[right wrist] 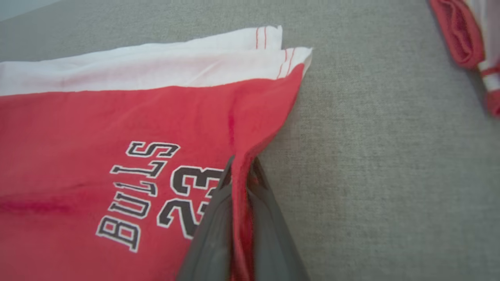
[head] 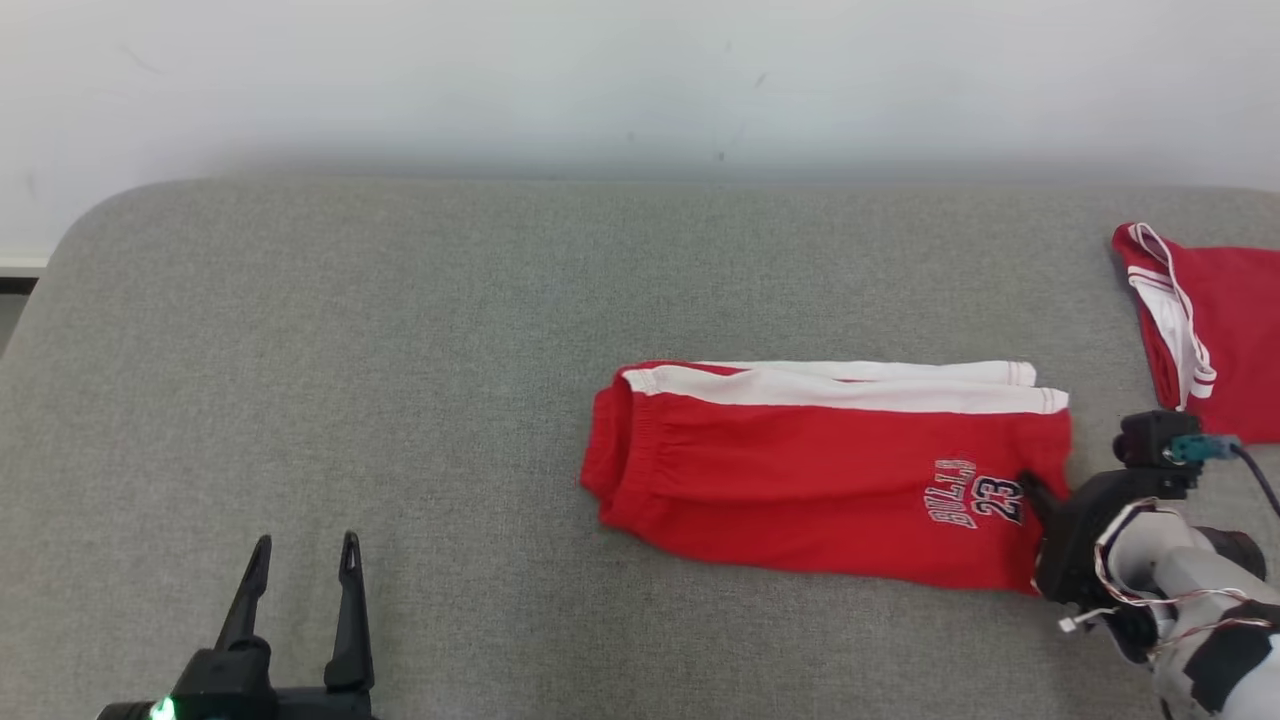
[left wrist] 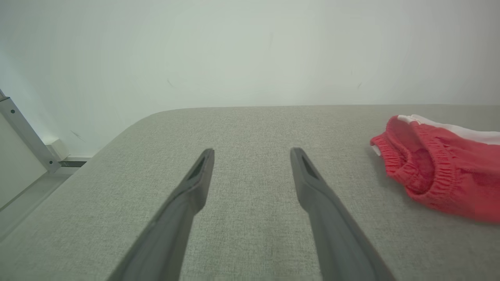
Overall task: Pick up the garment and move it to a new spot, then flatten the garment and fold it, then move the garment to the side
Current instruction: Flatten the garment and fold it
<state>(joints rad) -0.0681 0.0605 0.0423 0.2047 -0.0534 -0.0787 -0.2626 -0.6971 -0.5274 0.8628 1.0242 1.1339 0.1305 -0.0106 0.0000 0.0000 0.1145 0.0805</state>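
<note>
Grey woven cloth covers the table [head: 300, 350], which runs back to a plain pale wall [head: 600, 80] across the top of the head view. Right of centre in that frame lie the red shorts [head: 800, 470], doubled lengthwise so one leg sits on the other. The elastic waistband is toward the left, the white side stripes run along the upper edge, and the black and white print [head: 975, 495] sits near the hem at the right. At that hem the right jaws are pressed together on a ridge of the red cloth, which stands up between the two dark fingers [right wrist: 211, 242] in the right wrist view. The left jaws stand spread and hold nothing, in the lower left of the head view, well apart from the shorts.

The first fold looks done, so I judge that the second fold is in hand, or else the move aside. For a fold, the next move calls for lifting the pinched hem and carrying it leftward over the waistband without dragging the lower layers out of line.

How many layers the pinch has caught is hidden by the fingers. A second red garment [head: 1230, 320] at the upper right is cut off by the frame edge, so its kind is unclear, and the right arm [head: 1170, 560] covers the lower right corner of the shorts
</note>
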